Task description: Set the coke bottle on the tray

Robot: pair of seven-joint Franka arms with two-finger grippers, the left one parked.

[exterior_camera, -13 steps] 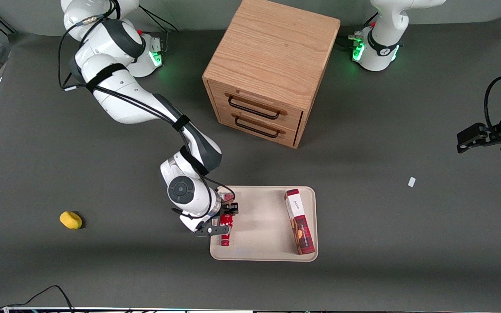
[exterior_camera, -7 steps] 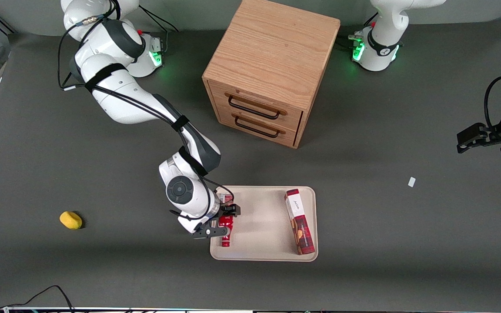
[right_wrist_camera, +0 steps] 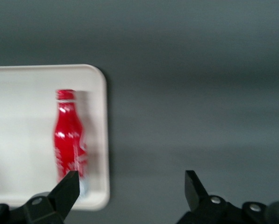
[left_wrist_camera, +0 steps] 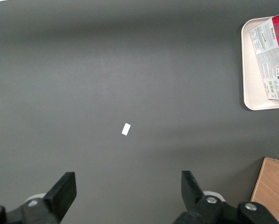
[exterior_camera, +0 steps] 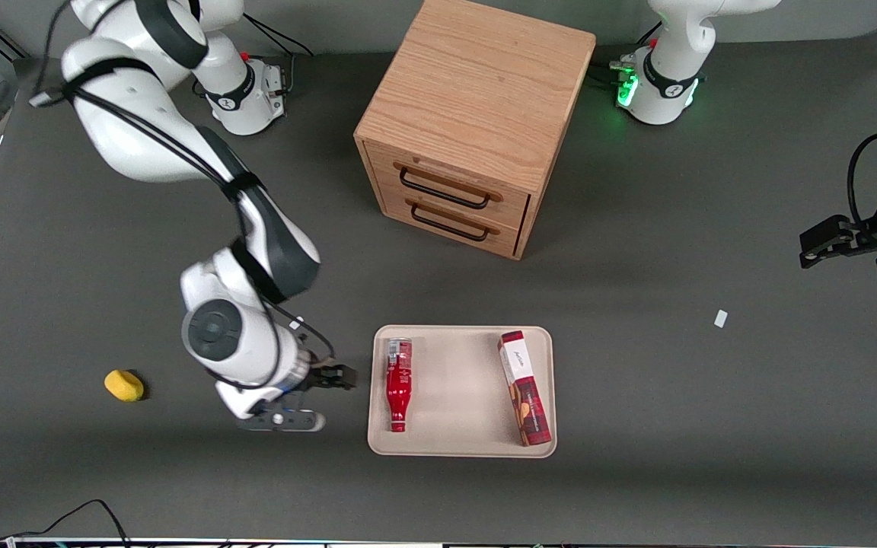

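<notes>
The coke bottle (exterior_camera: 398, 384) lies flat on the beige tray (exterior_camera: 454, 388), near the tray's edge toward the working arm's end, with its cap pointing at the front camera. My gripper (exterior_camera: 317, 398) is open and empty. It hovers over the bare table beside the tray, toward the working arm's end, apart from the bottle. In the right wrist view the bottle (right_wrist_camera: 70, 140) lies free on the tray (right_wrist_camera: 17, 116), and the gripper (right_wrist_camera: 132, 179) has its jaws wide apart over the table next to the tray's rim.
A red-and-white box (exterior_camera: 524, 388) lies on the tray toward the parked arm's end. A wooden drawer cabinet (exterior_camera: 469, 129) stands farther from the front camera. A yellow object (exterior_camera: 124, 385) lies toward the working arm's end. A white scrap (exterior_camera: 721, 318) lies toward the parked arm's end.
The gripper has let go of the bottle, which now lies on the tray. The arm has pulled away sideways off the tray toward the working arm's end.
</notes>
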